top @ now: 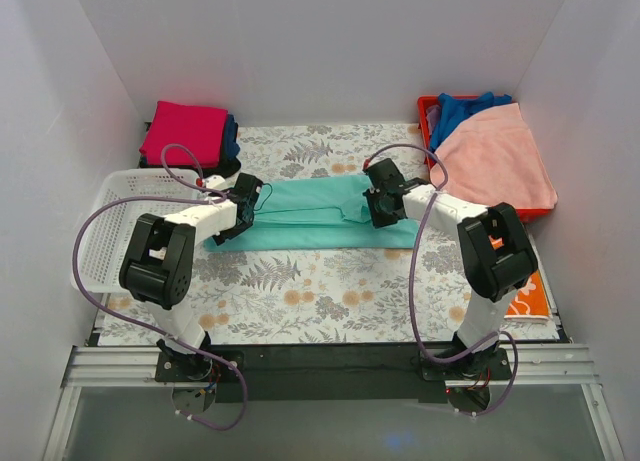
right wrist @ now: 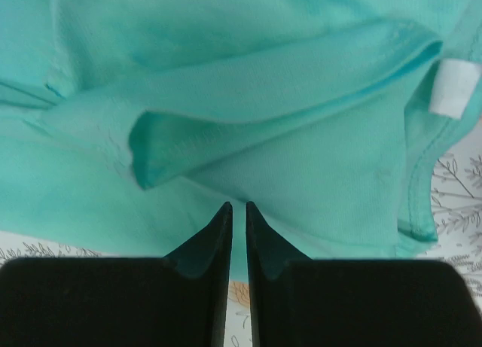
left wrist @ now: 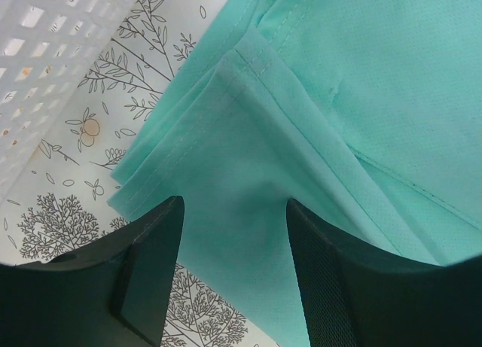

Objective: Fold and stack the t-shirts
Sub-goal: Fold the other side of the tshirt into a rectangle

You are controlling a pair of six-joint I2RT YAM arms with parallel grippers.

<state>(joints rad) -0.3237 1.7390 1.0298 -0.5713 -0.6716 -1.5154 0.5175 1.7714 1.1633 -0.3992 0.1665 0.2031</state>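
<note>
You are holding the left gripper (left wrist: 233, 211) spread above one end of the teal shirt (top: 300, 219) lying in the middle of the table (top: 330, 291), and the right gripper (right wrist: 236, 209) almost pressed together at its other end, probably to fold it across.

Floral-cloth table (top: 330, 291): teal t-shirt (top: 300, 216), white basket (top: 105, 231) left, red tray (top: 428, 116) right, folded stack (top: 185, 131) far-left

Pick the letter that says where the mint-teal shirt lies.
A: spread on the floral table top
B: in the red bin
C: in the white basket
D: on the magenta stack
A: the mint-teal shirt lies stretched out on the floral table top, outside the white basket and the red bin.
</note>
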